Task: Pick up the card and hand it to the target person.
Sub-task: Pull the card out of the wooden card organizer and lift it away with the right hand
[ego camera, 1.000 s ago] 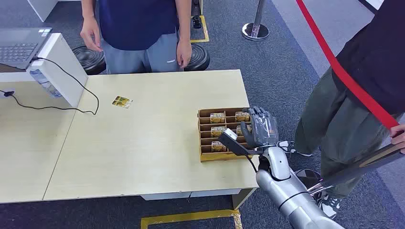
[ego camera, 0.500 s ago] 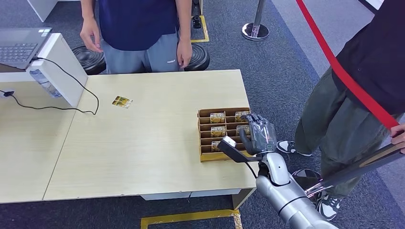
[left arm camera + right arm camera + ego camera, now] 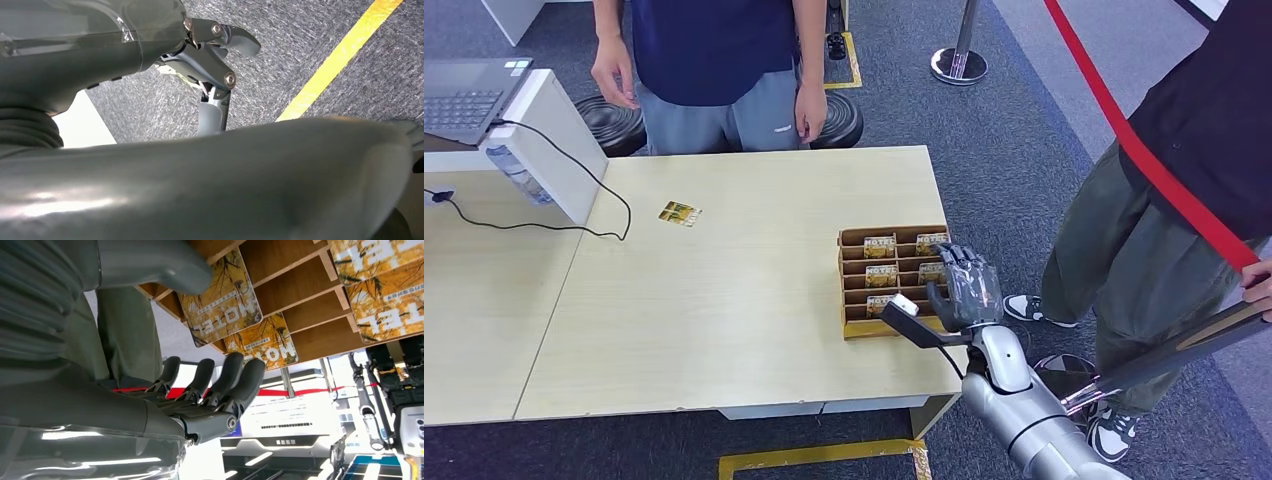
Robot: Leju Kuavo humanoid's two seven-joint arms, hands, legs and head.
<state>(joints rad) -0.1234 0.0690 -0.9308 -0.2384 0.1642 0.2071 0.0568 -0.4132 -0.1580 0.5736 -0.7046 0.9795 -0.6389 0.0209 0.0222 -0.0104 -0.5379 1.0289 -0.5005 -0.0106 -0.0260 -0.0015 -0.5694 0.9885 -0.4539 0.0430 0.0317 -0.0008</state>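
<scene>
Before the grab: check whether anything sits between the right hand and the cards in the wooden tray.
Nothing visible does. The right hand hovers at the tray's right edge, with the cards standing exposed in open slots just beyond its fingers.

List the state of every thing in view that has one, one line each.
right robot hand: fingers apart, holding nothing, at the right side of the card box.
left robot hand: hanging above the carpet, holding nothing.
card box: on the table, open-topped, cards standing in its slots.
loose card: lying flat on the table, apart from the box.
laptop: open.
</scene>
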